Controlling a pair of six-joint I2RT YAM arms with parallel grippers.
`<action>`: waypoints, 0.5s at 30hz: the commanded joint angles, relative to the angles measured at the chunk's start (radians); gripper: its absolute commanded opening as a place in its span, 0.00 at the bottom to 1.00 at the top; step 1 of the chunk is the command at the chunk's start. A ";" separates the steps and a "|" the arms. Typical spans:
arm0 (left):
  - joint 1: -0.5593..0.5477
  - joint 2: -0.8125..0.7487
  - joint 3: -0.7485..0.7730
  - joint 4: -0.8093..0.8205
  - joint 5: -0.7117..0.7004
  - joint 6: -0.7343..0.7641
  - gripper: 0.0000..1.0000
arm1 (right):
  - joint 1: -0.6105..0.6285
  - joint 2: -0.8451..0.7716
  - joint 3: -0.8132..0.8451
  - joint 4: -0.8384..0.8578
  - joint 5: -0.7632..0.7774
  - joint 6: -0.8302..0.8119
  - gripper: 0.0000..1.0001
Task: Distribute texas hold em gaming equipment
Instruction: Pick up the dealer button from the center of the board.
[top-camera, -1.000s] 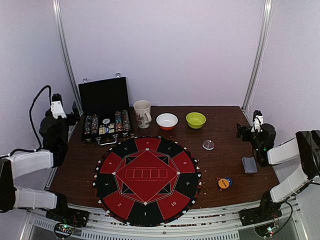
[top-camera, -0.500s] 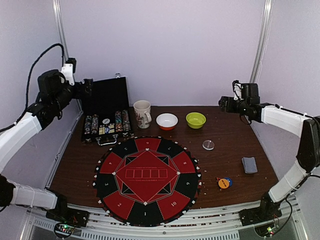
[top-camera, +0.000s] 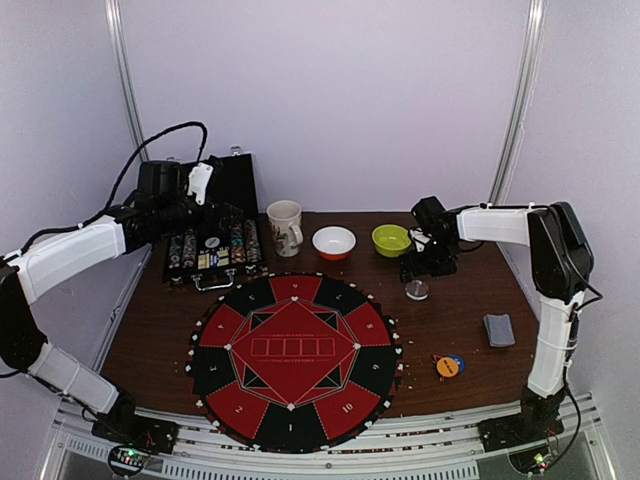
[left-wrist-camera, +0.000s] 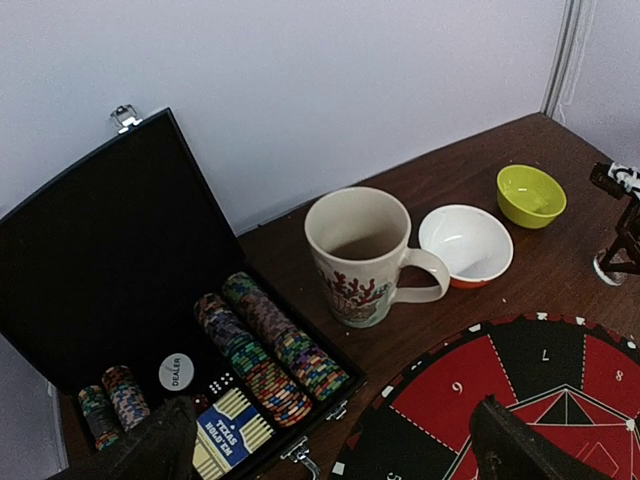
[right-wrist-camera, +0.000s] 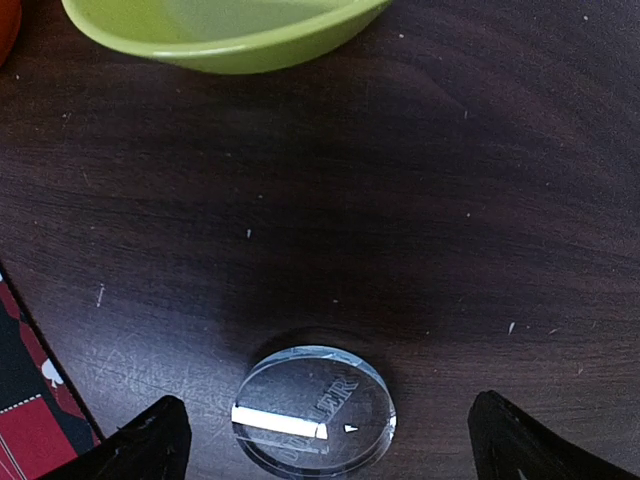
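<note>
Right gripper is hovering, jaws spread, over clear disc, maybe a dealer button, bottom centre. Left gripper is hanging released over chip case, lower left.

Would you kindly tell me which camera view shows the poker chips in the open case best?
The left wrist view: the poker chips lie close up in striped rows inside the black case, colours distinct. The top external view shows them only as small rows. The right wrist view misses them.

"DEALER" is printed on the white button and "TEXAS HOLD" on the blue box, both just ahead of the left gripper. To its right, "9" shows on the round mat.
</note>
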 joint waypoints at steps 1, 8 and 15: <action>-0.004 0.040 -0.017 0.058 0.057 -0.018 0.98 | 0.024 0.046 0.070 -0.152 0.043 -0.002 1.00; -0.003 0.050 -0.044 0.070 0.037 -0.013 0.98 | 0.026 0.100 0.064 -0.189 0.013 -0.018 0.99; -0.005 0.038 -0.056 0.070 0.036 -0.003 0.98 | 0.027 0.129 0.077 -0.195 0.010 -0.023 0.63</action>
